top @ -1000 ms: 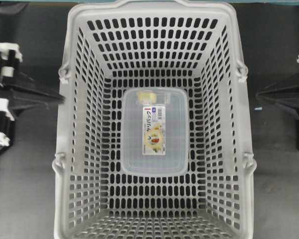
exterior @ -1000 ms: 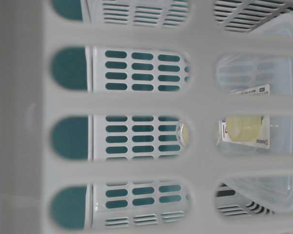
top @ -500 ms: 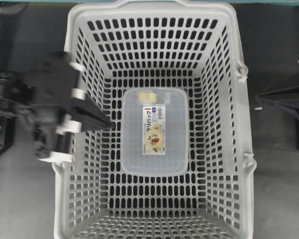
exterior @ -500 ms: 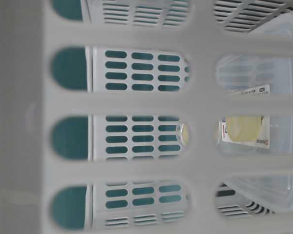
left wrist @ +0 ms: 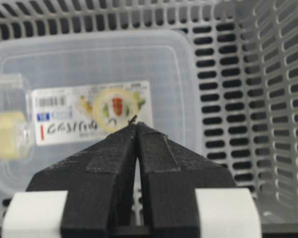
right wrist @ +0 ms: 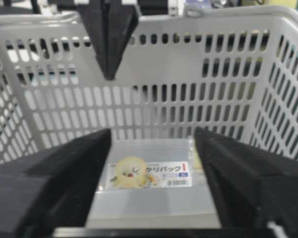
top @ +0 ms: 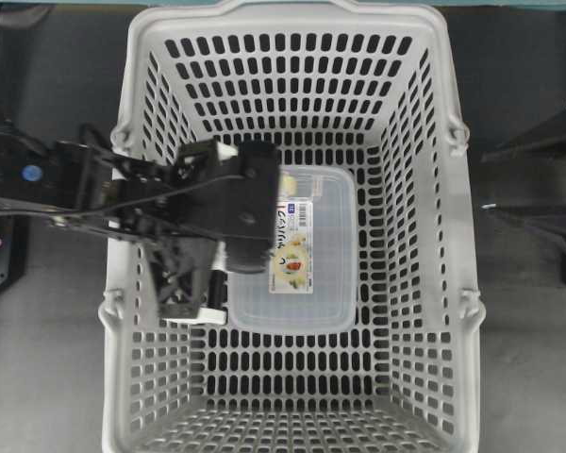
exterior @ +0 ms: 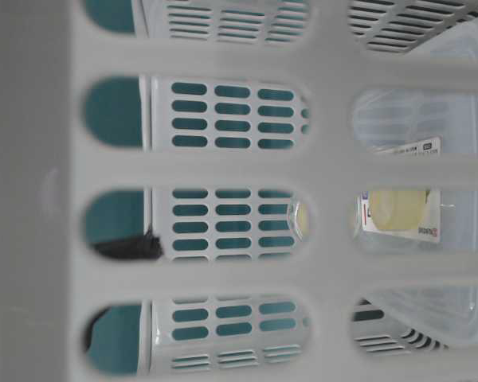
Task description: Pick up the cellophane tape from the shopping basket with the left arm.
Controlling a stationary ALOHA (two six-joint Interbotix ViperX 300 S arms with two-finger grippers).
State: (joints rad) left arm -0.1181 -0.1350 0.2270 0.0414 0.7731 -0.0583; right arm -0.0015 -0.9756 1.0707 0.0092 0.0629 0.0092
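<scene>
Overhead view, left to right: left arm (top: 123, 193) reaches over the shopping basket (top: 292, 28) rim, wrist hanging above the left part of a clear lidded container (top: 307, 302) on the basket floor. Left gripper (left wrist: 136, 130) has fingers pressed together, nothing between them (wrist cam confirms), tips pointing at the container's printed label (left wrist: 92, 111). Cellophane tape (left wrist: 10, 135), a pale yellow roll, sits over the container's label; can't tell if it lies on the lid or inside. Right gripper (right wrist: 151, 163) sits outside the basket's right wall, fingers spread wide, holding nothing
</scene>
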